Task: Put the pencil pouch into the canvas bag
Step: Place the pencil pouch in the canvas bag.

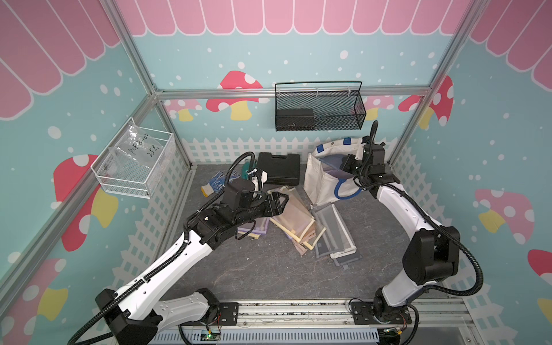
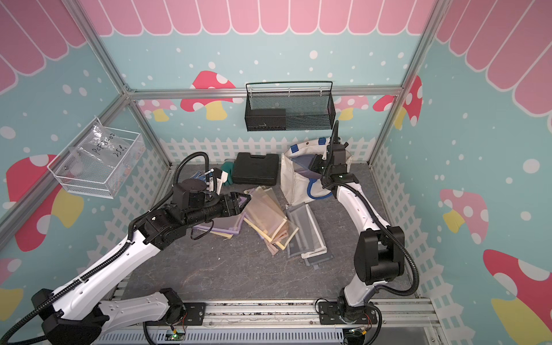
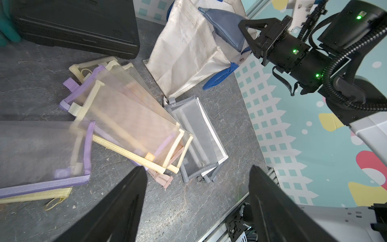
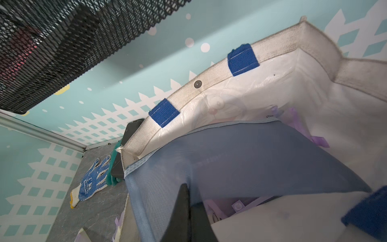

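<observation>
Delivery step, read from the robot's side outward. Nearest us, the left gripper (image 3: 196,178) hangs over the dark grey stone-patterned tabletop (image 1: 268,268) with its jaws spread wide and nothing between them. Just beyond it lies the loose heap of flat translucent mesh pouches with yellow, purple and grey trim (image 1: 301,219).

Farther back stands the large cream-white canvas bag with royal-blue strap handles (image 1: 321,182), its mouth open, beside the black hard plastic case (image 1: 279,167). At that mouth the right gripper (image 1: 347,163) is clamped fully onto an edge of the flat blue-grey mesh pencil pouch (image 4: 240,167).

We note the relation that matters: the pencil pouch extends from the jaws away from the arm, across the opening, with its zip edge reaching the far inner wall. One corner appears to sit over the bag's rim, so we judge it only partly inside. Purple-trimmed pouches (image 4: 293,117) already lie within.

The right arm alone is placed for the drop. We judge that a slight lowering should come before the release, lest the pouch hang on the rim.
</observation>
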Motion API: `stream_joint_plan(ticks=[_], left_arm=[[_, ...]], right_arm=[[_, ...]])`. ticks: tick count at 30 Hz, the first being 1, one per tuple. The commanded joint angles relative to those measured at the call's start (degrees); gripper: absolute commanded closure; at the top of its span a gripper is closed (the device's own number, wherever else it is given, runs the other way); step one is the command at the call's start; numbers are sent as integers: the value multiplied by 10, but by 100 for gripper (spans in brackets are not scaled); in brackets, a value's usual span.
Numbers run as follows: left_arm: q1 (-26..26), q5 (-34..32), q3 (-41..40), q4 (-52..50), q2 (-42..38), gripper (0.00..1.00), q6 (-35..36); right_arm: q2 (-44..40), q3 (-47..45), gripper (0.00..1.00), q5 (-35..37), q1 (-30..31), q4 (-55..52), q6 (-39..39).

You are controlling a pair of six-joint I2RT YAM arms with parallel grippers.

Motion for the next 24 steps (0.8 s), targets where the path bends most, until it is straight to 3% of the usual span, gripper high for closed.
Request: stream_joint_plan(ticks=[1, 10, 13, 18, 24], left_arm=[[2, -22, 11, -29, -2, 22, 5], [25, -50, -1, -88, -5, 22, -32], [41, -57, -7, -125, -2, 23, -49], [75, -40, -46, -148, -12, 23, -70], [131, 7, -111, -145, -27, 23, -90]], right_arm=[[7, 12, 100, 3, -3, -2, -8], [29, 16, 90, -2, -3, -16, -16], [28, 18, 75, -12, -2, -22, -23], [0, 18, 37, -24, 1, -41, -51], [-49, 10, 24, -25, 19, -115, -122]])
